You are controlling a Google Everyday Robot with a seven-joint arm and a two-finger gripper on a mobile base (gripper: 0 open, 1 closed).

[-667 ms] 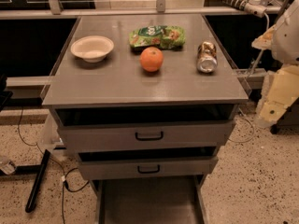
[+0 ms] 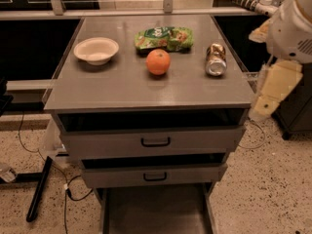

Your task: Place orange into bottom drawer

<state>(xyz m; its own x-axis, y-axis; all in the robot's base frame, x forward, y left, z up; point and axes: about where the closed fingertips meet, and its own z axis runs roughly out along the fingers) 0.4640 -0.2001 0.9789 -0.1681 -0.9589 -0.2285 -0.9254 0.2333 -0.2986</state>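
Orange [image 2: 158, 61] sits mid-tabletop [image 2: 122, 89], up-left of pincer [image 2: 263, 106]. Pincer at right frame edge, off tabletop. Opening: fully open.

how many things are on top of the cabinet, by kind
orange: 1
white bowl: 1
green snack bag: 1
metal can: 1
total: 4
The gripper hangs to the right of the cabinet, touching none of them.
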